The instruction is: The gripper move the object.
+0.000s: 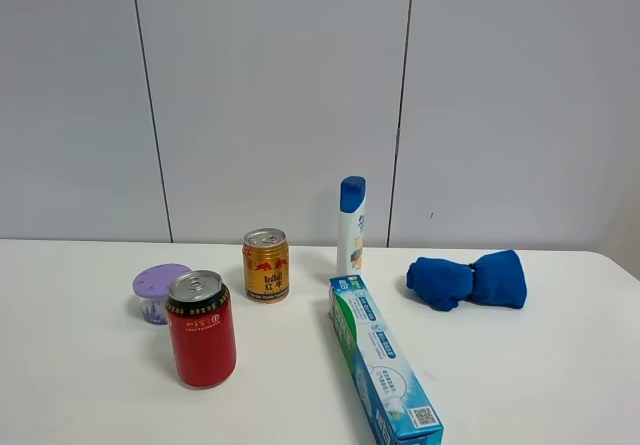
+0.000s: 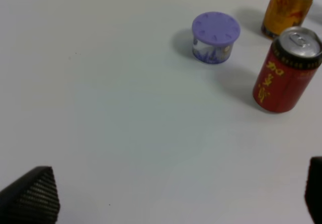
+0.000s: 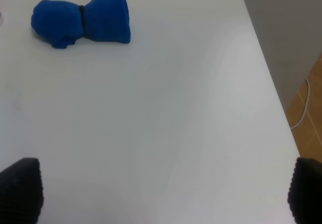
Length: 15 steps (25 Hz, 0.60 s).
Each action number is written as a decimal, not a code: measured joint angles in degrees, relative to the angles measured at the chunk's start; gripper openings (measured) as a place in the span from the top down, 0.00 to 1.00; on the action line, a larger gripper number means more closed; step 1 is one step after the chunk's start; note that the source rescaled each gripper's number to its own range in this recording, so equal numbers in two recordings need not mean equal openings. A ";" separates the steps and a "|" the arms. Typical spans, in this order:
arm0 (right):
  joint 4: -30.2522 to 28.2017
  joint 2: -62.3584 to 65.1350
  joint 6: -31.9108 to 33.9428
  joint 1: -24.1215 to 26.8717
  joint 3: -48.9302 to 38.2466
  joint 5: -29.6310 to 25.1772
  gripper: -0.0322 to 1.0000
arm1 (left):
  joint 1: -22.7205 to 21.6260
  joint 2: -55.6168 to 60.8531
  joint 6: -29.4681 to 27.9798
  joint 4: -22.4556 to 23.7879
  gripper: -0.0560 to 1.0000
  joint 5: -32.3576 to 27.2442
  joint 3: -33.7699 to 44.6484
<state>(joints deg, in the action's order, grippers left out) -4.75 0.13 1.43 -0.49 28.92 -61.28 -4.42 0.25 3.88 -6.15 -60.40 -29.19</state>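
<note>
The white shampoo bottle [image 1: 351,227] with a blue cap stands upright at the back of the white table [image 1: 520,365], right of the gold can. It shows in no wrist view. Neither arm shows in the exterior high view. In the left wrist view my left gripper [image 2: 171,199] is open, its black fingertips [image 2: 32,196] wide apart at the frame corners over bare table. In the right wrist view my right gripper [image 3: 161,194] is open too, fingertips [image 3: 20,189] wide apart over bare table. Both are empty and far from the bottle.
A gold can [image 1: 266,265], a red can [image 1: 201,329] and a purple-lidded small jar [image 1: 160,292] stand at left. A long toothpaste box [image 1: 383,361] lies in front of the bottle. A blue cloth bundle [image 1: 468,280] lies at right, near the table's right edge [image 3: 266,68].
</note>
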 joint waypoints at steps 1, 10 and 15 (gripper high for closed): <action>-0.01 0.00 0.00 0.00 0.00 0.00 0.00 | 0.00 0.00 0.00 0.00 0.00 0.00 0.00; -0.13 0.00 0.00 0.00 0.00 0.00 0.00 | 0.00 0.00 0.00 0.00 0.00 0.00 0.00; -0.13 0.00 0.00 0.00 0.00 0.00 0.00 | 0.00 0.00 0.00 0.00 0.00 0.00 0.00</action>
<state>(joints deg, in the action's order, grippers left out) -4.88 0.13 1.43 -0.49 28.92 -61.28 -4.42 0.25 3.88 -6.15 -60.40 -29.19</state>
